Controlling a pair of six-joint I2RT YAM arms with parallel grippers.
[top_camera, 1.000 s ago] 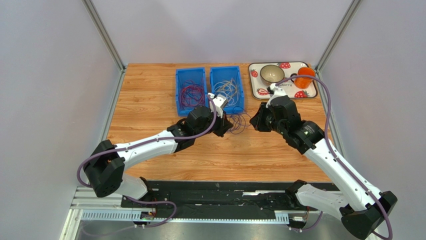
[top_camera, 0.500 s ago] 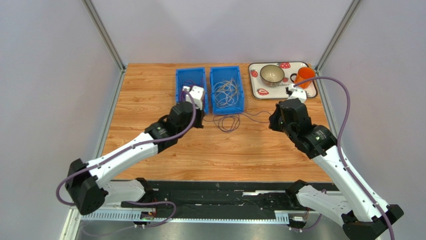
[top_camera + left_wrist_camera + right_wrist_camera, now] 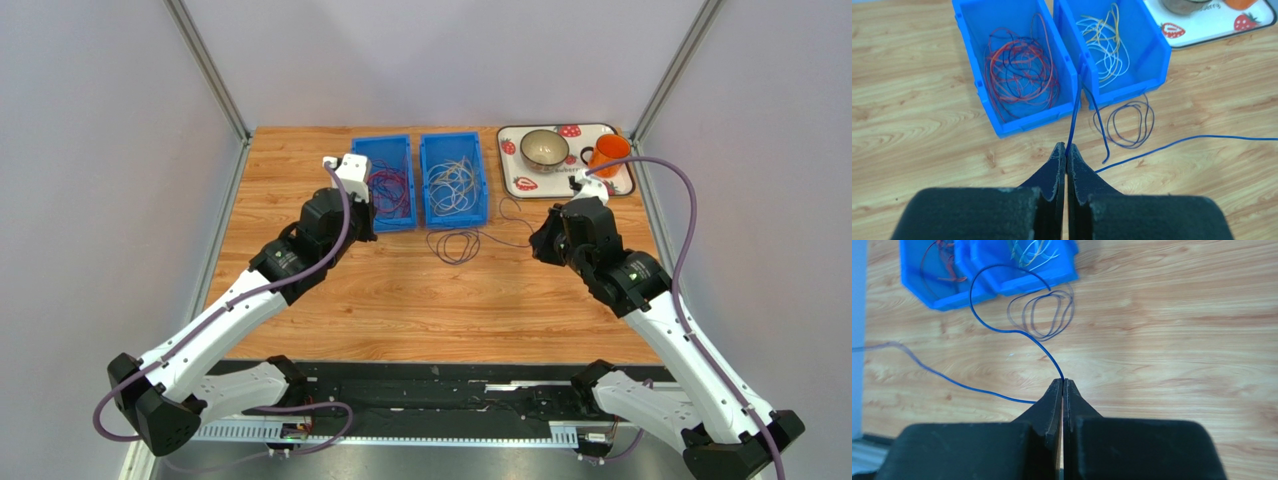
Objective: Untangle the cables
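The left gripper (image 3: 1066,150) is pinched fully shut on a thin blue cable (image 3: 1073,115), which runs up to the gap between the left bin (image 3: 1017,127), holding red and dark cables (image 3: 1019,75), and the right bin (image 3: 1152,60), holding yellow and white cables (image 3: 1104,40). A loose coil (image 3: 1124,125) lies on the table (image 3: 927,150) just before the right bin. The right gripper (image 3: 1062,382) is likewise closed tight on a blue strand, probably the same one. Draw the ends apart slowly and lift a little, so the strand clears the bin wall without snagging, and ease off if the coil tightens.
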